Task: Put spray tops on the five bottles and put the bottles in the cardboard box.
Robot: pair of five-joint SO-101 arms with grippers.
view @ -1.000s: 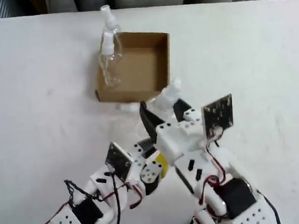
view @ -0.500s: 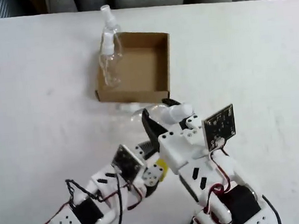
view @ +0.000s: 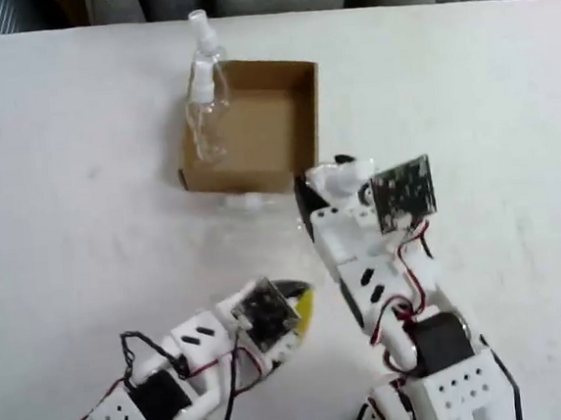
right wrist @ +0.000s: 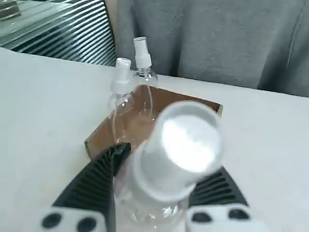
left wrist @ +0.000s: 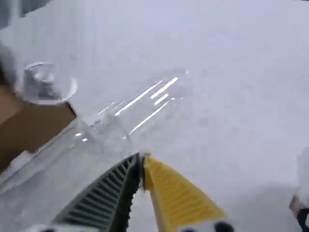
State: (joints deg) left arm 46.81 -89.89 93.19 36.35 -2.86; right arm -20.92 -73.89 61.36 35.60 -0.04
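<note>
Bottle (right wrist: 145, 212) with spray top (right wrist: 186, 142) sits clamped in the right hand (right wrist: 164, 174), just beside the cardboard box (view: 238, 177).

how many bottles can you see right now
4. Two capped bottles stand at the cardboard box's left side; a held bottle is in the right gripper; a clear bottle lies on the table by the box. A fifth may be hidden.
</note>
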